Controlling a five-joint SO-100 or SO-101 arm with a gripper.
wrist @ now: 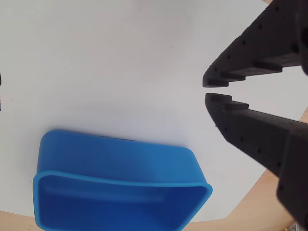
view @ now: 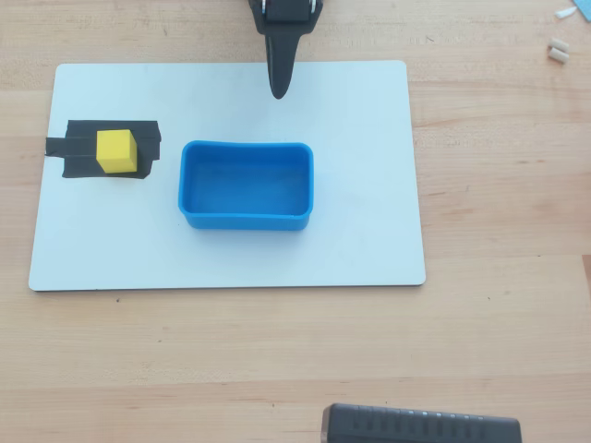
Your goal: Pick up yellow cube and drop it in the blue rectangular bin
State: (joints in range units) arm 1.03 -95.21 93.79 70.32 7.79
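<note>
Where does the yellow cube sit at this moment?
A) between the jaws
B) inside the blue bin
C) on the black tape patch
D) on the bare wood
C: in the overhead view the yellow cube rests on the black tape patch, left of the empty blue bin.

I see a wooden desk in the overhead view, light grain, carrying a white rectangular board with rounded corners. On the board's left part sits a black tape patch, ragged edges, flat on the surface. Top right corner of the desk: two small pale pegs lying close together, and a whitish scrap just above them. At the bottom edge a dark ribbed device pokes in, partly cut off. In the wrist view the white board fills most of the frame.
</note>
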